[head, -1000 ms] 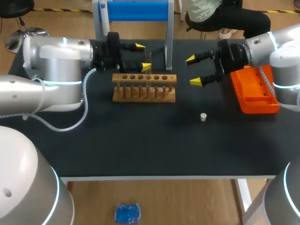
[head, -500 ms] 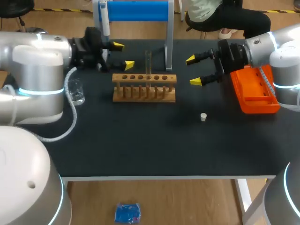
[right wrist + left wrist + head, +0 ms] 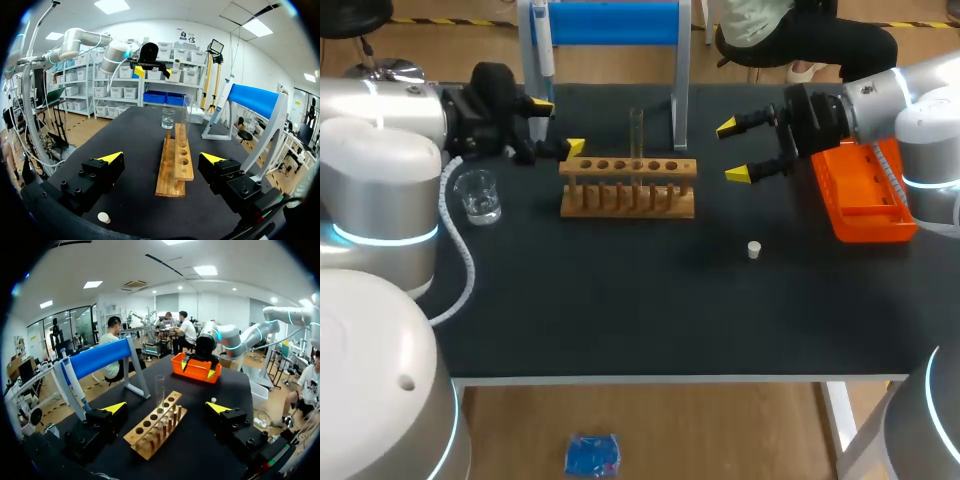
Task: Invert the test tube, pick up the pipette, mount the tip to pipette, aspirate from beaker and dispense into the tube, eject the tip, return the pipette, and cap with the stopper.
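Left gripper (image 3: pixel 558 126) wide and empty, rack (image 3: pixel 628 186) with upright test tube (image 3: pixel 636 135) just ahead, beaker (image 3: pixel 478 194) beside its wrist, right gripper (image 3: pixel 732 151) wide, stopper (image 3: pixel 754 250) near one finger.

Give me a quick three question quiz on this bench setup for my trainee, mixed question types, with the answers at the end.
1. True or false: the test tube stands upright in the wooden rack.
2. Where is the beaker? A) upright on the table beside the rack, on the left arm's side; B) in the rack; C) tipped over in front of the rack.
3. What do the left gripper and the right gripper hold?
Key: 1 true; 2 A; 3 nothing, both are open and empty.
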You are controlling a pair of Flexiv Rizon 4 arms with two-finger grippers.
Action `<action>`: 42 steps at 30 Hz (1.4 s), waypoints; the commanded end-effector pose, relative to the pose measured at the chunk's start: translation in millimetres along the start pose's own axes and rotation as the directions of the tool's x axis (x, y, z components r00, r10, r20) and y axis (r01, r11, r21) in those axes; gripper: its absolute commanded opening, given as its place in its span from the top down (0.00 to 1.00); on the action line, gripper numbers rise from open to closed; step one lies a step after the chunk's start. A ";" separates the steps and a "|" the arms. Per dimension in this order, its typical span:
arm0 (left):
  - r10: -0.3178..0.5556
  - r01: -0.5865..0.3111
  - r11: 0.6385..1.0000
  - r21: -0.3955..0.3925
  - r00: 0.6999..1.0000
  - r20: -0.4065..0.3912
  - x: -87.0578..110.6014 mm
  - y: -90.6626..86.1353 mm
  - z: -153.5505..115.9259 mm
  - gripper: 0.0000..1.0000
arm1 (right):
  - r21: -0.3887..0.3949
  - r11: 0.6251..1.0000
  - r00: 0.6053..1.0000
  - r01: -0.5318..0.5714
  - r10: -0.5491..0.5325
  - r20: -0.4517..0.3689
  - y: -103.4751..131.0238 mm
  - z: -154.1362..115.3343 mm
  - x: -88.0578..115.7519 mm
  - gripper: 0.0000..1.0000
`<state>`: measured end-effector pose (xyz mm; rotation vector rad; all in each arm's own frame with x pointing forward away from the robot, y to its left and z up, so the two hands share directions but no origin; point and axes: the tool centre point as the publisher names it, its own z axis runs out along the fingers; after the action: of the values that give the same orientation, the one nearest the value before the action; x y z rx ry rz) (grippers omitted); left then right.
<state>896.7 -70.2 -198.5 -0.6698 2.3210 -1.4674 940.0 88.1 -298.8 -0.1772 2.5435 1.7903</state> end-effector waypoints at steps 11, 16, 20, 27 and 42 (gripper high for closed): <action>-0.087 0.090 0.996 -0.014 0.983 0.160 -37.1 41.4 -16.7 0.00 | 0.000 1.000 1.000 0.000 0.000 -0.001 -0.2 -0.5 0.0 0.00; -0.136 0.145 0.989 -0.019 0.960 0.244 -63.2 61.2 -40.9 0.00 | 0.000 1.000 1.000 0.000 0.000 -0.001 -0.2 -0.5 0.0 0.00; -0.175 0.191 0.981 -0.020 0.933 0.314 -84.8 76.6 -60.4 0.00 | 0.000 1.000 1.000 0.000 0.000 -0.001 -0.2 -0.5 0.0 0.00; -0.227 0.258 0.966 -0.024 0.888 0.399 -123.4 103.6 -90.4 0.00 | 0.000 1.000 1.000 0.000 0.000 -0.001 -0.2 -0.5 0.0 0.00; -0.266 0.354 0.933 -0.063 0.798 0.540 -194.4 140.6 -125.1 0.00 | 0.000 1.000 1.000 0.000 0.000 -0.001 -0.2 -0.5 0.0 0.00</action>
<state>955.0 181.1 -266.9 -1.3369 1.9499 -1.0774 939.9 88.1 -298.8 -0.1772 2.5434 1.7903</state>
